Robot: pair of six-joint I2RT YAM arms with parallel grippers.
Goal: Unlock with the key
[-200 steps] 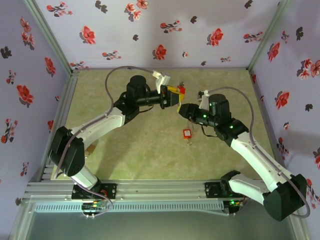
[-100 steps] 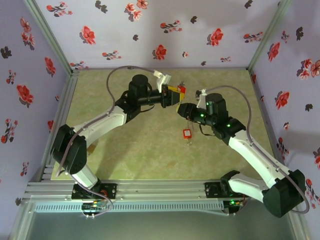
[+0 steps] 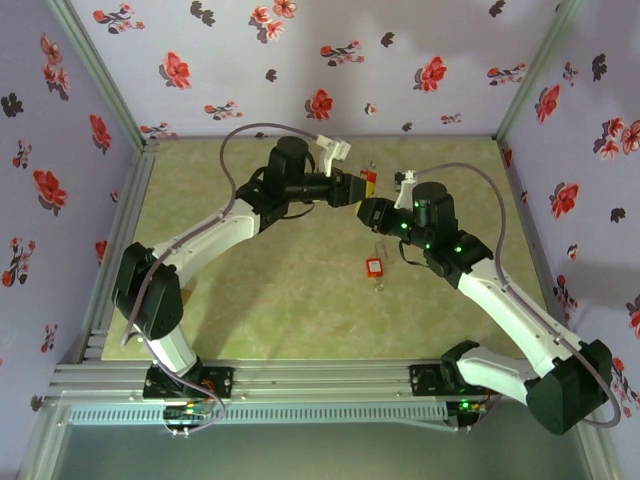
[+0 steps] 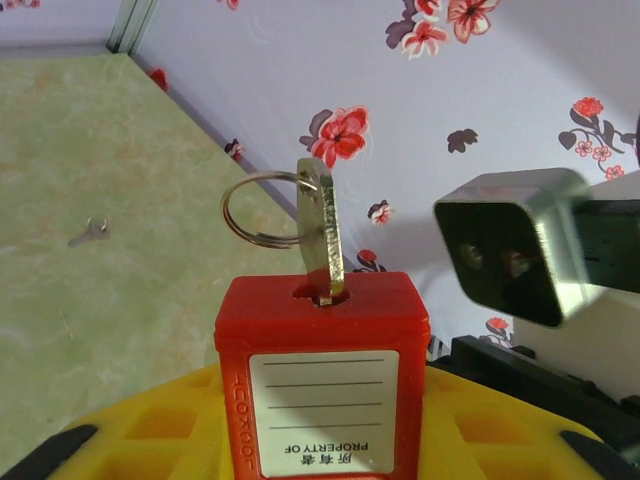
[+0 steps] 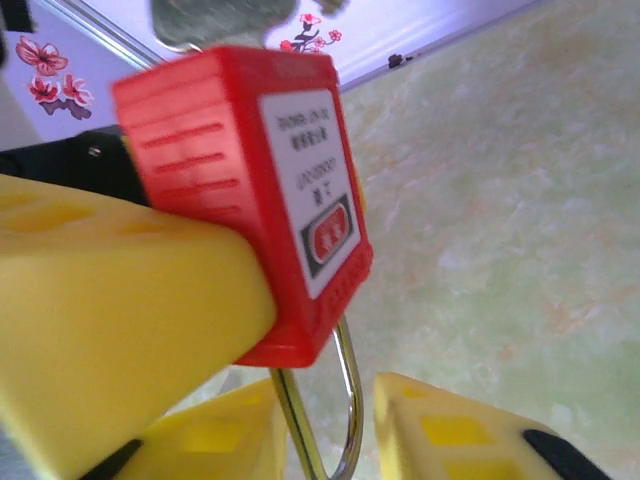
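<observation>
My left gripper point(image 3: 357, 187) point(image 4: 322, 425) is shut on a red padlock point(image 3: 368, 182) point(image 4: 322, 375) and holds it above the mat between its yellow fingers point(image 4: 130, 435). A silver key point(image 4: 322, 235) with a wire ring stands in the keyhole on the lock's upper face. In the right wrist view the padlock body point(image 5: 265, 180) sits at the top and its steel shackle point(image 5: 345, 400) hangs down. My right gripper point(image 3: 370, 211) point(image 5: 325, 425) is open, with the shackle in the narrow gap between its fingers point(image 5: 460, 435).
A second red padlock point(image 3: 374, 267) lies on the green mat in front of the grippers. A small loose key point(image 4: 90, 232) rests on the mat away from the back wall. Floral walls point(image 3: 300, 60) close in the back and sides.
My left gripper has turned the padlock a little. My right gripper has moved up to it, so the two now meet.
</observation>
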